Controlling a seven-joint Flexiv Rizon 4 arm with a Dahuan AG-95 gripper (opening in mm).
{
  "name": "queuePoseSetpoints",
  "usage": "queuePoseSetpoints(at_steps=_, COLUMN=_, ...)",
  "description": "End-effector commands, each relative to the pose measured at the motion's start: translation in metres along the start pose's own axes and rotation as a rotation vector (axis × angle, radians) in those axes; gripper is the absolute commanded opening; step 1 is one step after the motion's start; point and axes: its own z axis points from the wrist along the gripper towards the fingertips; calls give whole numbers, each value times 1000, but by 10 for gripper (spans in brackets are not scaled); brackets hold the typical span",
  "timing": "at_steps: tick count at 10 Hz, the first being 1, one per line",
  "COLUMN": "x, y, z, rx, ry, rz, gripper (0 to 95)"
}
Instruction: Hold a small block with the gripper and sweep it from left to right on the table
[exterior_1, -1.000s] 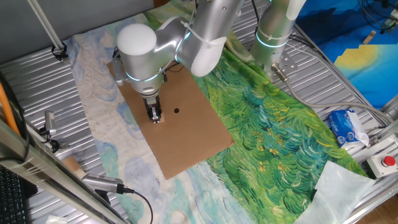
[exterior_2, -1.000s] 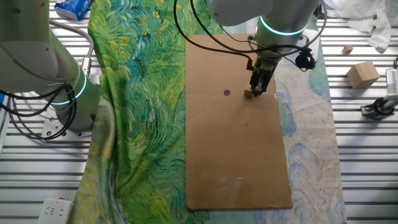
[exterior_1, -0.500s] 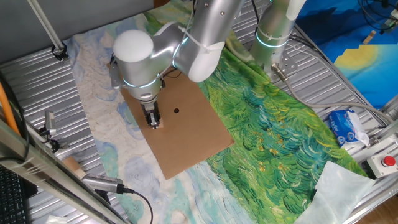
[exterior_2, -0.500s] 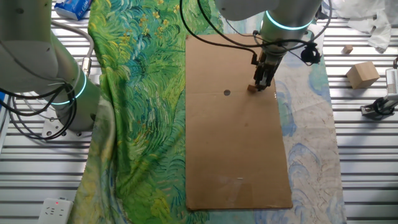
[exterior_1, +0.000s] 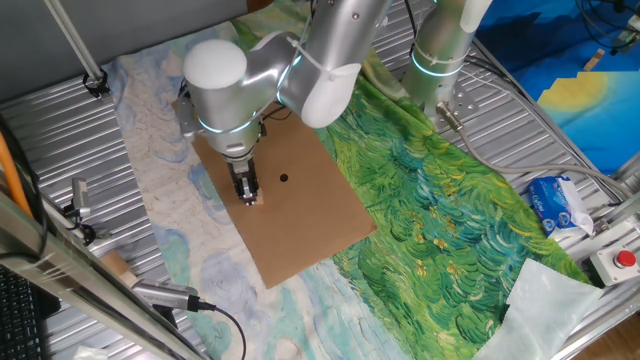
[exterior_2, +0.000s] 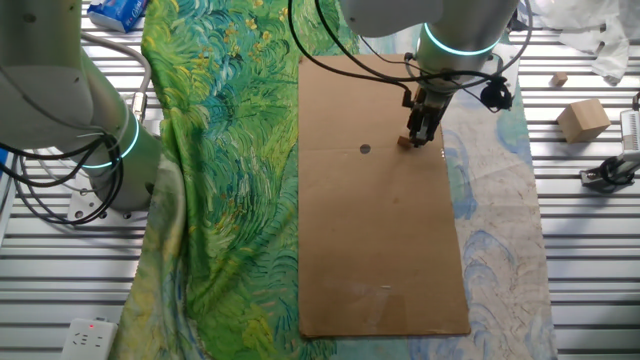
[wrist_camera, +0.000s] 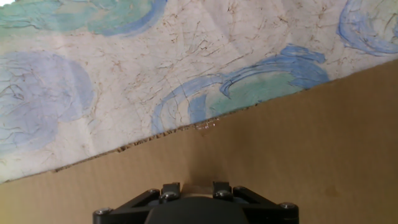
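Gripper (exterior_2: 421, 138) vertical, clamping small block (exterior_2: 405, 142) on cardboard (exterior_2: 380, 240)

Your arm reaches down with its wrist vertical; the gripper (exterior_1: 247, 196) (exterior_2: 421, 136) (wrist_camera: 197, 186) points straight down, fingers closed narrowly together.

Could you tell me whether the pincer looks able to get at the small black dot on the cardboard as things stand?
Probably yes. The pincer stands on the cardboard beside the black dot, and only bare cardboard lies between them. It seems shut on the small block, though, so that would travel along.
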Motion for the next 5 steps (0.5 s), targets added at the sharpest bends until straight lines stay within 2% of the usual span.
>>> queuePoseSetpoints(at_steps=1, x=0, y=0, z=-1, rx=1, ry=3, rz=0, gripper=0)
queuePoseSetpoints(at_steps=5, x=0, y=0, z=0, rx=3, ry=4, rz=0, gripper=0)
